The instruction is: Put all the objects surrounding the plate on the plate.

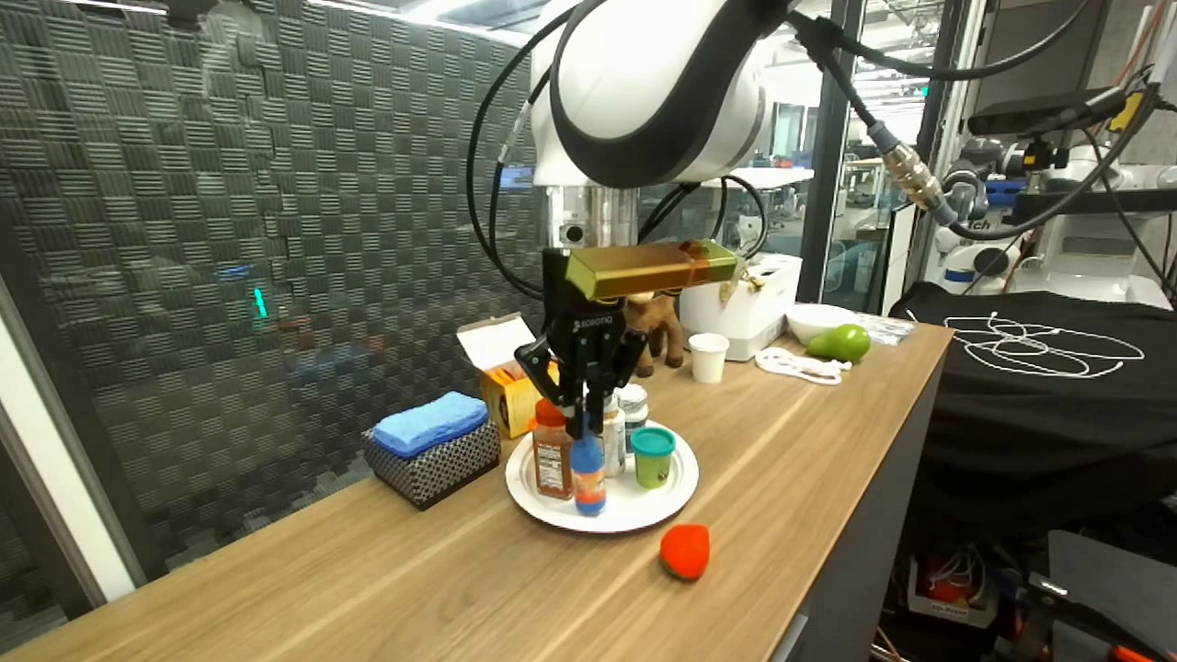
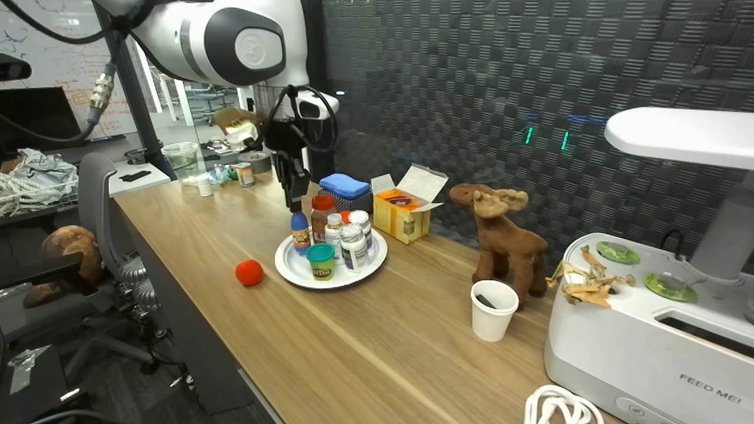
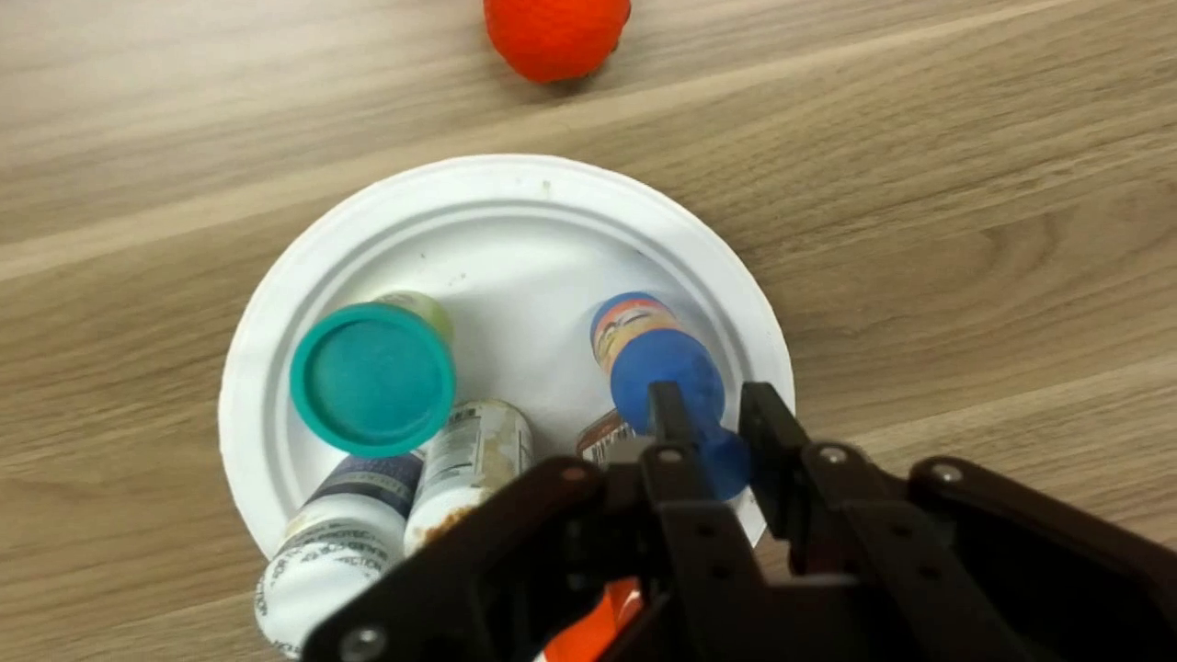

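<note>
My gripper is shut on the narrow blue cap of a blue bottle, which stands upright over the white plate; whether its base touches the plate I cannot tell. Also on the plate are a teal-lidded cup, a brown jar with an orange-red lid, and white pill bottles. A bit of orange peeks out behind the bottles, mostly hidden. Off the plate, a red ball-like thing rests on bare wood near the table's front edge, visible in all views.
Behind the plate sit a patterned box topped by a blue cloth and an open yellow carton. Farther along are a brown toy moose, a white paper cup and a white appliance.
</note>
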`<move>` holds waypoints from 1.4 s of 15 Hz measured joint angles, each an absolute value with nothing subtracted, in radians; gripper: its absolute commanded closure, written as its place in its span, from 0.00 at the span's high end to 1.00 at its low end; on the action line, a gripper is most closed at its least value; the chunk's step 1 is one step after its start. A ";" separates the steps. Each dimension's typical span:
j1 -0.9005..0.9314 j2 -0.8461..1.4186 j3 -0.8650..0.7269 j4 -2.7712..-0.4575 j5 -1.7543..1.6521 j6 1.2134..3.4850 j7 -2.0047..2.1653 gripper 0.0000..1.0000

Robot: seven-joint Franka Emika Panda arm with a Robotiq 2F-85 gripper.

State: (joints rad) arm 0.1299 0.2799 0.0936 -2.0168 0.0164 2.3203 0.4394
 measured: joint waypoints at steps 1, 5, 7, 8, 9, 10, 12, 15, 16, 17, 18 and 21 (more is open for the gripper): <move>0.130 0.283 0.093 -2.016 0.018 2.332 0.434 0.11; 0.130 0.298 0.084 -2.014 0.018 2.360 0.417 0.11; 0.130 0.305 0.081 -2.014 0.018 2.361 0.409 0.12; 0.130 0.306 0.080 -2.012 0.018 2.361 0.405 0.45; 0.130 0.307 0.080 -2.011 0.019 2.361 0.402 0.47; 0.130 0.307 0.080 -2.011 0.019 2.361 0.400 0.52; 0.130 0.311 0.079 -2.011 0.021 2.361 0.395 0.68; 0.129 0.313 0.078 -2.011 0.023 2.361 0.392 0.91; 0.129 0.313 0.077 -2.011 0.023 2.361 0.392 0.97; 0.129 0.311 0.077 -2.011 0.023 2.363 0.392 1.00; 0.129 0.308 0.076 -2.011 0.023 2.365 0.392 1.00; 0.130 0.288 0.072 -2.013 0.023 2.367 0.402 1.00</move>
State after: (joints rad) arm 0.1298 0.2879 0.0721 -2.0134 0.0232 2.3674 0.4016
